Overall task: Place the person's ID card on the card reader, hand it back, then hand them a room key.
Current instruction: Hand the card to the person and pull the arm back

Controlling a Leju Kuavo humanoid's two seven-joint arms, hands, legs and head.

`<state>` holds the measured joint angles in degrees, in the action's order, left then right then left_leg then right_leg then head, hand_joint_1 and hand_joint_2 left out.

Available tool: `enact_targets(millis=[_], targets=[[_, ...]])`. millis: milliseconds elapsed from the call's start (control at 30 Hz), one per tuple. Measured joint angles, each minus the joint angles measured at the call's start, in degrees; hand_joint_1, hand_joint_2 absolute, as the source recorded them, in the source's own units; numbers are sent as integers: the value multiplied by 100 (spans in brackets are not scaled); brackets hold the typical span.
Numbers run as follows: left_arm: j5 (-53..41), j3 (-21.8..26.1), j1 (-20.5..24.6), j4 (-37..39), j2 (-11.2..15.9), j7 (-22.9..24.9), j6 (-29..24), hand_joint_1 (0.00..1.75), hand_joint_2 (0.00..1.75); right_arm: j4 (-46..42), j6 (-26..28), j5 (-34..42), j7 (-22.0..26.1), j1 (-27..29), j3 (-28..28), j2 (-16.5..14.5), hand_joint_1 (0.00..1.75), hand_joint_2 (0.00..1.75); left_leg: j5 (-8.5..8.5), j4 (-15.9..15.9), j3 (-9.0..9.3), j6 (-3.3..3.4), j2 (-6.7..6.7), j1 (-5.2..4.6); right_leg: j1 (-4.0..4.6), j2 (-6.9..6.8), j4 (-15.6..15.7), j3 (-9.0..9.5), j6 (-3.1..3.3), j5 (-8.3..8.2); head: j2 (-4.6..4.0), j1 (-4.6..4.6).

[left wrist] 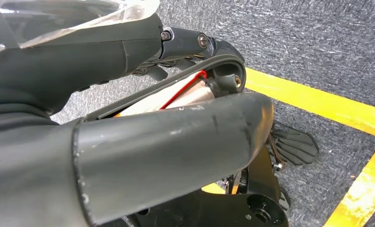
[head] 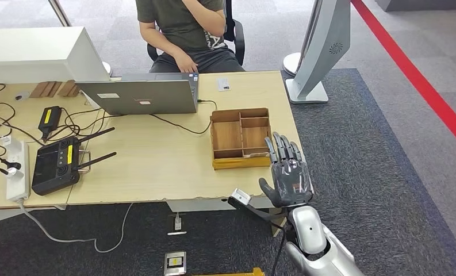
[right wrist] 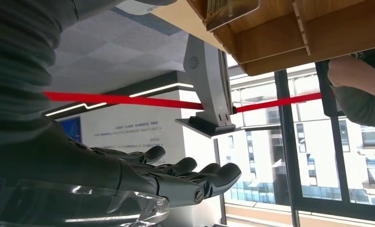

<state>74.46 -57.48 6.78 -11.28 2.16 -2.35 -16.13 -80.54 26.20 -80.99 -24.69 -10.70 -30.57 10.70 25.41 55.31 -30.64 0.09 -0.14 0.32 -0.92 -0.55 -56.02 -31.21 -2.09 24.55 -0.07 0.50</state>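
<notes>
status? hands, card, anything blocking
Right hand open, raised near wooden tray, holding nothing. Left hand state unclear. White card on desk by the person. Path to card unobstructed.

Laptop [head: 142,92]: open on the desk [head: 156,167], in front of the seated person [head: 185,29].
Wooden tray [head: 241,138]: divided into compartments, near the desk's right edge.
Black controller [head: 56,164]: two antennas, left side.
Power strip [head: 17,171]: white, at the left edge, cables beside it.
Monitor stand [head: 317,52]: grey, on the carpet right of the desk.
</notes>
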Motion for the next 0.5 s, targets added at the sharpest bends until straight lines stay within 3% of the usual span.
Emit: enact_targets(millis=[200, 500], targets=[[-42, 0, -2, 0, 4, -10, 49, 0, 0, 229, -269, -226, 98, -212, 1, -85, 0, 175, 0, 0, 0, 0, 0, -1, -1, 1, 0, 0, 0, 0, 0, 1], [-80, 0, -3, 2, 16, 26, 87, 0, 0, 475, -1118, -574, 189, -643, -72, -153, 0, 175, -1, 1, 0, 0, 0, -1, 0, 0, 0, 0, 0, -2, 0, 1]])
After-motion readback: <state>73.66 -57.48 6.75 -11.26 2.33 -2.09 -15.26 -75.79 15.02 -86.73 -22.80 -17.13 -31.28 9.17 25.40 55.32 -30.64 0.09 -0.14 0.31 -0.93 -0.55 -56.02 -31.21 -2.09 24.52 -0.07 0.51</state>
